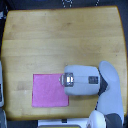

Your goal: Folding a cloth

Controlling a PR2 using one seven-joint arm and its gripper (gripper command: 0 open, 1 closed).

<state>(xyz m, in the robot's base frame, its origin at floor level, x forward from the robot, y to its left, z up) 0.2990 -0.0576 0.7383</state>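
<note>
The pink-magenta cloth (49, 90) lies flat on the wooden table (60, 40), near the front edge at the exterior view's left. It looks roughly square. My arm comes in from the lower right, and the gripper (64, 79) sits over the cloth's upper right corner, pointing left. The grey wrist housing hides the fingers from above. I cannot tell whether the jaws are open or shut, or whether they hold the cloth.
The arm's white forearm (109, 95) crosses the table's lower right part. A pale object (1, 87) stands just off the table's left edge. A white part of the robot (97, 121) shows at the bottom.
</note>
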